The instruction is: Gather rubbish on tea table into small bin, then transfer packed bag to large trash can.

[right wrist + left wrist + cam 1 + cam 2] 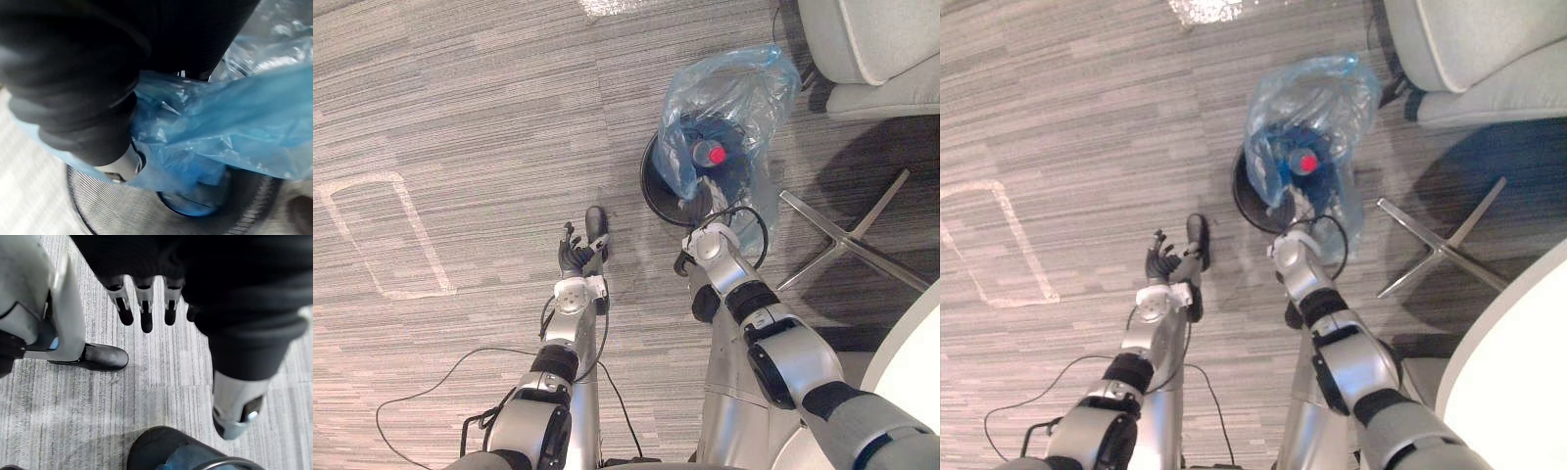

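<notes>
Found blue bag [729,93] against right hand [83,83], upper centre — grasp hidden, could not tell; left hand [576,257] slack-open, farther left.

Translucent blue bag [734,93], black bin [653,186], red bottle cap [717,155], grey striped carpet [460,117]

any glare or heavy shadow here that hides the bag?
Left eye view: a glare patch on the carpet at the top edge, away from the blue bag; pale sheen on its film, but the red cap reads through; dark shadow below the chair. Right wrist view: bag evenly lit, soft highlights, no washout.
</notes>
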Available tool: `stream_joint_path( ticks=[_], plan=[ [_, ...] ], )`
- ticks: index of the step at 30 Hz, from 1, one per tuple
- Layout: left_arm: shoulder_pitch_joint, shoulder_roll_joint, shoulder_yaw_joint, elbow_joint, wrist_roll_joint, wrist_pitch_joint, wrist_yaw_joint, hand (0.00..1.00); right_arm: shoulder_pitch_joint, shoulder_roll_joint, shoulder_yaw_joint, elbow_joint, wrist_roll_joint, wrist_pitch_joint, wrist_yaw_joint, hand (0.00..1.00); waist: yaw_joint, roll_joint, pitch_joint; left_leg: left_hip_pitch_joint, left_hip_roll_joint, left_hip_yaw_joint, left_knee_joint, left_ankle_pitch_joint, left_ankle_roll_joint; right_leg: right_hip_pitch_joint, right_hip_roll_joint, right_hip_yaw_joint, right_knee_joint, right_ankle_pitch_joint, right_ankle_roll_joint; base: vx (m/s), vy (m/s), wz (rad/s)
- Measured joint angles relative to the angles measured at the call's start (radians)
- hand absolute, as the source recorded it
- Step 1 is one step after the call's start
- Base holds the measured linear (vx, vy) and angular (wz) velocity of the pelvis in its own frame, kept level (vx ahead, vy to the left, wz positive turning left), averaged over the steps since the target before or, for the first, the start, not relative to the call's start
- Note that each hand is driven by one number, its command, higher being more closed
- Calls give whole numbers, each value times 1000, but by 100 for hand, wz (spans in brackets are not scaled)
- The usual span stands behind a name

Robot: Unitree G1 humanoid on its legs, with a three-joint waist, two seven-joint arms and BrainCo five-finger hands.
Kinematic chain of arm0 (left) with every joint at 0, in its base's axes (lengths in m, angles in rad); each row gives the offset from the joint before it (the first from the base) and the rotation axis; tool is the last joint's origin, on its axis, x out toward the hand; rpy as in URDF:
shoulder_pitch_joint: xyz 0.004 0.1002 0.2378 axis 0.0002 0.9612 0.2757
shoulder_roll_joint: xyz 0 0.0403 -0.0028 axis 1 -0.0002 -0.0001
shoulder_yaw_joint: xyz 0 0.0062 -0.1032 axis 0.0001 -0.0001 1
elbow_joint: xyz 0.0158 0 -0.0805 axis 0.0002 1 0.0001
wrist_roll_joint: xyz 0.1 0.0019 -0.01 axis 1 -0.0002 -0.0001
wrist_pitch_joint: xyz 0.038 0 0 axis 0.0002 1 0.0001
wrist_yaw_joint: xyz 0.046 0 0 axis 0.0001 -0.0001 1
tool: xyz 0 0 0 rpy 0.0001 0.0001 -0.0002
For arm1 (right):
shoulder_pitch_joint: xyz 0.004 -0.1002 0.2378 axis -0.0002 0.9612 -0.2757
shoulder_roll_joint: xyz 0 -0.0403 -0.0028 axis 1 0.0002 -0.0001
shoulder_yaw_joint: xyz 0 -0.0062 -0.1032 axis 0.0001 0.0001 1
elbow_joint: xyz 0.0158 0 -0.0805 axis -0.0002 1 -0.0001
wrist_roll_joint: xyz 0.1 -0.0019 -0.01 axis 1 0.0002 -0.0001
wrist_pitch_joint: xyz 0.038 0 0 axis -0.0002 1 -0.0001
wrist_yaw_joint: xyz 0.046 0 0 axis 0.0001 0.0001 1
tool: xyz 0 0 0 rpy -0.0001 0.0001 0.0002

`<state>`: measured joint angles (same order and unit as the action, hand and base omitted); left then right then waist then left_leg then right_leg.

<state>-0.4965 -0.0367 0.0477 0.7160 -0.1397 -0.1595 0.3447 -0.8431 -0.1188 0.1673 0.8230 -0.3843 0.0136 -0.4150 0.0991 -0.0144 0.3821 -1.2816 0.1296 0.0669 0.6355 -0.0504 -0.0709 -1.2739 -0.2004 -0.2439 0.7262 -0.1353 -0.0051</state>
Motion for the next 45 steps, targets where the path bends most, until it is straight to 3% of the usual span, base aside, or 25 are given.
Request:
stream_joint_path(
  ticks=[5, 11, 18, 20, 25, 27, 32, 41, 45],
  plan=[
    [45, -1, -4, -50, 1, 20, -20, 0, 109, 41, -41, -105, 135, -18, 3, 100, 3, 0, -1, 73, 22, 6, 7, -10, 2, 81, 21, 0, -27, 14, -21, -48, -22, -17],
    [132, -4, -25, -81, 13, 45, -52, 0, 312, 112, -46, -290, 357, -54, 55, 100, 0, -2, -5, 297, 41, 32, -64, -22, 0, 305, 50, 2, -124, 21, -11, -28, -28, -10],
    [269, -8, -23, -76, 27, 81, -76, 0, 497, 127, -3, -499, 523, -85, 138, 100, -12, -6, -28, 575, 53, 63, -153, -27, -4, 589, 82, 2, -268, 52, -13, 83, -3, -10],
    [316, -11, -14, -62, 43, 83, -90, 0, 562, 129, 23, -550, 552, -94, 163, 100, -19, -12, -85, 628, 52, 68, -180, -33, -2, 646, 89, 1, -305, 54, -7, 118, -6, -3],
    [367, -7, 2, 59, 70, 86, -109, 0, 642, 158, 40, -612, 583, -112, 212, 100, -24, -24, -173, 788, 47, 100, -285, -29, -9, 799, 105, 14, -425, 74, 12, 108, -10, -10],
    [383, 18, 6, 154, 92, 99, -117, 0, 664, 157, 55, -611, 592, -115, 232, 100, -26, -37, -205, 872, 38, 118, -363, -12, -21, 868, 117, 33, -506, 104, 17, 132, -8, -23],
    [416, 54, 34, 259, 132, 123, -148, 0, 676, 136, 50, -566, 625, -126, 284, 100, -46, -39, -254, 1006, 11, 147, -504, 30, -26, 1004, 133, 57, -675, 179, 33, 110, 15, -14],
    [460, 105, 18, 241, 140, 104, -156, 0, 720, 82, 90, -567, 663, -128, 364, 100, -58, -38, -316, 1115, -17, 172, -591, 47, -22, 1102, 133, 90, -774, 220, 48, 29, 9, -8],
    [473, 116, -86, 36, 139, 93, -156, 0, 725, 70, 123, -577, 669, -132, 379, 100, -60, -39, -319, 1138, -28, 176, -616, 60, -21, 1122, 127, 101, -801, 241, 53, -42, 15, -5]
  ],
)
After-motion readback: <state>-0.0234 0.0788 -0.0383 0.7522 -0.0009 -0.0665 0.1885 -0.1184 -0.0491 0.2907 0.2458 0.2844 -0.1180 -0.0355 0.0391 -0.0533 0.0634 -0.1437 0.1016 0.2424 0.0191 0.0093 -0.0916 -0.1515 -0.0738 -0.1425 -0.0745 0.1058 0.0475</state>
